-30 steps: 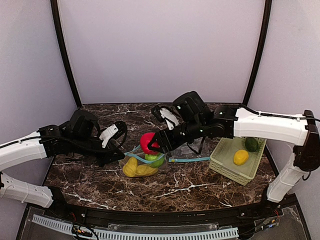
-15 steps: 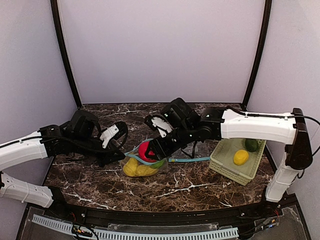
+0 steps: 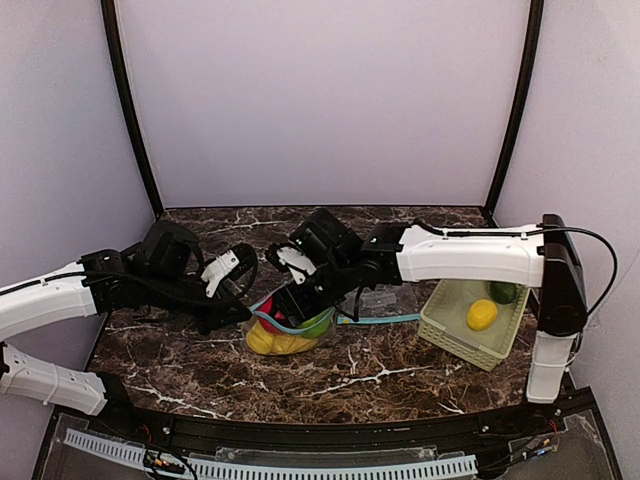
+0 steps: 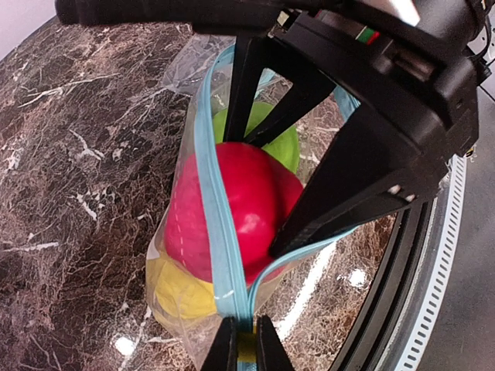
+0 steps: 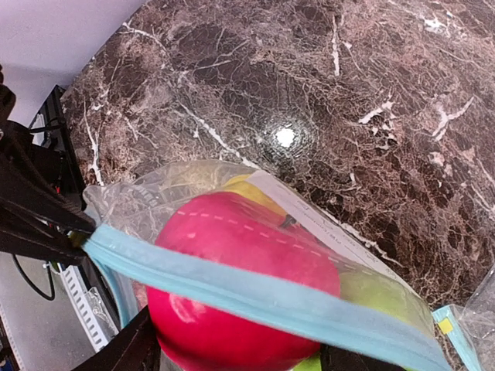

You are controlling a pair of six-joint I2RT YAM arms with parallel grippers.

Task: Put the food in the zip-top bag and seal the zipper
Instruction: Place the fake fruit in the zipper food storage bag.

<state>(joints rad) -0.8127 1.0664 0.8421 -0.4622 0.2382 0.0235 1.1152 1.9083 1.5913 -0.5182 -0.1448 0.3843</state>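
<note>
Loading bag [image 4: 219,255] | right gripper [image 4: 255,197] grips red ball [image 4: 232,209], now down inside bag mouth, above it a second ago | left gripper [image 4: 246,334] pinches bag rim | I judge: release next; yellow piece [image 3: 481,314] in basket [image 3: 450,338] still outstanding, then seal.

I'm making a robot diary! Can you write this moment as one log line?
left jaws: shut on zip-top bag rim | right jaws: holding red ball inside bag mouth | basket: yellow piece, dark green piece | zipper: unsealed
</note>
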